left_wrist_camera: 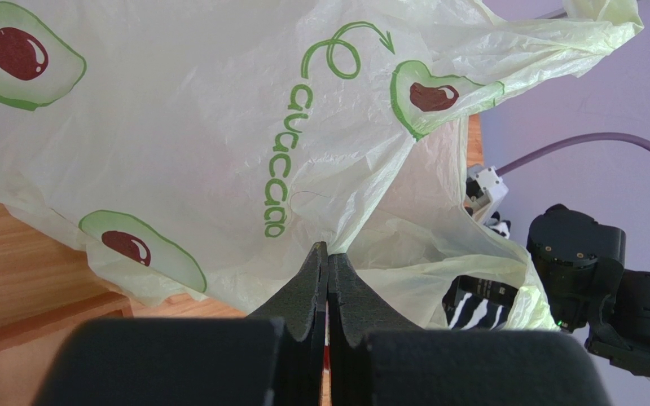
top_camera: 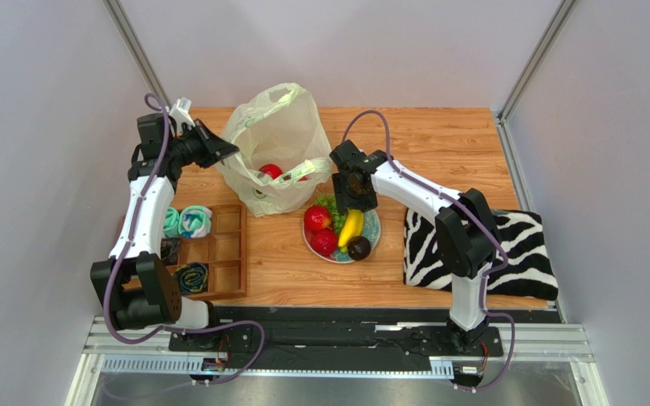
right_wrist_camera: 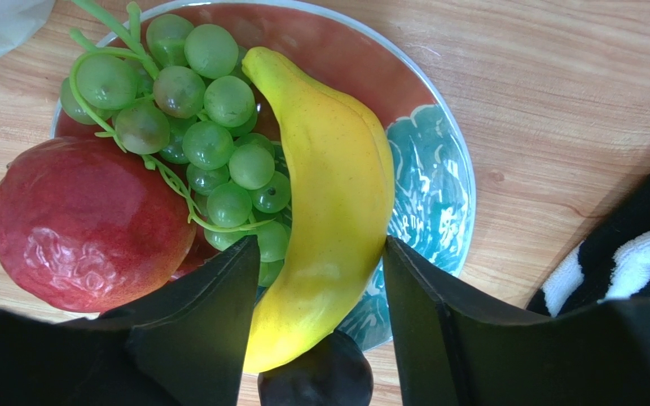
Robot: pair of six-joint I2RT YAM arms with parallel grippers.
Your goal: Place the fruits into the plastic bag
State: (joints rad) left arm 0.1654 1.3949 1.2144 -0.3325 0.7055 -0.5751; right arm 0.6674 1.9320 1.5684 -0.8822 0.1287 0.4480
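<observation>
- A wooden tray (top_camera: pixel 244 247) at the table's left holds rolled teal cloth bundles (top_camera: pixel 186 222).
- The left gripper (left_wrist_camera: pixel 327 254) has its fingers pressed together, pinching the left edge of the plastic bag (left_wrist_camera: pixel 218 127).
- The plastic bag stands open at the back middle of the table, with two red fruits (top_camera: pixel 271 171) inside.
- Just in front of the bag, a plate (right_wrist_camera: pixel 430 161) carries the grape bunch (right_wrist_camera: pixel 210 135), two red round fruits (top_camera: pixel 317 218), the banana (right_wrist_camera: pixel 337 186) and the dark oval fruit (top_camera: pixel 359 248).
- The right gripper (right_wrist_camera: pixel 320 254) is spread wide, one finger on each side of the banana, clamping nothing.
- The zebra cloth (top_camera: pixel 515 245) lies to the right.
</observation>
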